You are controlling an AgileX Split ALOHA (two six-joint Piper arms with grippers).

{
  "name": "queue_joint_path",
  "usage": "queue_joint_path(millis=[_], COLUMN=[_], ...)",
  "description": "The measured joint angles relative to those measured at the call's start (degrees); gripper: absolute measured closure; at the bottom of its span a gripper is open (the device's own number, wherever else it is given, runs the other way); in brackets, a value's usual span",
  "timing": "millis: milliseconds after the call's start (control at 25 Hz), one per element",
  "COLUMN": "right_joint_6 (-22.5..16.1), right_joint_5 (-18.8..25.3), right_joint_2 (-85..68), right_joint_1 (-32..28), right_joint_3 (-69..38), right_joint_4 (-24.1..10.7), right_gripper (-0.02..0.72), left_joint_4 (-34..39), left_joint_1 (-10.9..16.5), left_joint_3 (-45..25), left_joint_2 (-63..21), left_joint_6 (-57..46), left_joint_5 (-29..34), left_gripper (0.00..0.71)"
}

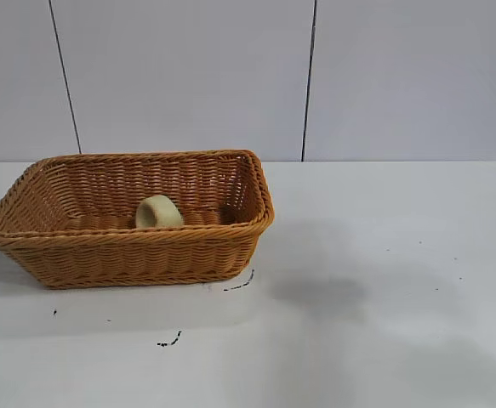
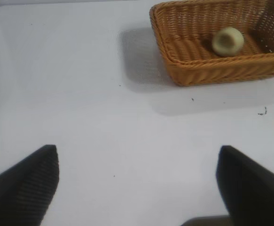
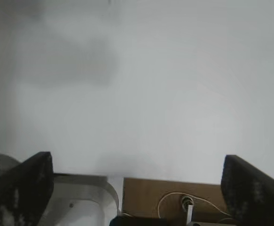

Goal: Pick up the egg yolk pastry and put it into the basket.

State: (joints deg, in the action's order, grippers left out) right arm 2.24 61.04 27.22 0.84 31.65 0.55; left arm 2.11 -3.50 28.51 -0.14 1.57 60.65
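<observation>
Since nothing is in my grip: both arms sit pulled back, neither shows in the exterior view.
Left gripper point(image 2: 137, 183): fingers spread wide, holding nothing, hovering over bare white table point(image 2: 80, 94), well apart from the basket.
Right gripper point(image 3: 137, 188): fingers also spread wide, empty, over bare table near its edge; looks parked.
Pastry: small pale yellow-green round egg yolk pastry point(image 1: 158, 212) lies inside the basket, tipped on its edge, sunken face visible in my left wrist view point(image 2: 227, 41).
Why there: resting on the woven floor, just beside the near wall; seems it rolled or settled that way.
Container: large rectangular orange-brown woven wicker basket point(image 1: 128, 255), flaring sides, braided rim; holds only the pastry.
Task state: judged done, pastry already in basket.
Marks: small dark specks on the table in front of the basket.
</observation>
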Motion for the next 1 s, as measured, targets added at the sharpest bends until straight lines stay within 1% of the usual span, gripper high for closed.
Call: queue_joint_path(millis=[80, 200, 240, 360, 680, 1000], right_joint_6=[-0.07, -1.43, -2.24, -2.7, -3.42, -3.46], right_joint_5=[-0.91, -2.19, -2.3, -2.34, -2.34, -2.29], right_joint_2=[-8.16, -17.47, -20.15, -25.94, -27.59, -27.59], right_joint_1=[0.0, 0.0, 0.0, 0.0, 0.0, 0.0], right_joint_3=[-2.92, -3.4, -3.52, -3.59, -3.59, -3.59], right_joint_4=[0.04, 0.06, 0.06, 0.17, 1.52, 1.52], right_gripper=[0.008, 0.008, 0.008, 0.008, 0.008, 0.008], left_joint_4=[0.0, 0.0, 0.0, 0.0, 0.0, 0.0], left_joint_1=[0.0, 0.0, 0.0, 0.0, 0.0, 0.0], left_joint_3=[0.0, 0.0, 0.0, 0.0, 0.0, 0.0], left_joint_2=[0.0, 0.0, 0.0, 0.0, 0.0, 0.0], left_joint_6=[0.0, 0.0, 0.0, 0.0, 0.0, 0.0], left_joint_5=[0.0, 0.0, 0.0, 0.0, 0.0, 0.0], left_gripper=[0.017, 0.017, 0.017, 0.017, 0.017, 0.017])
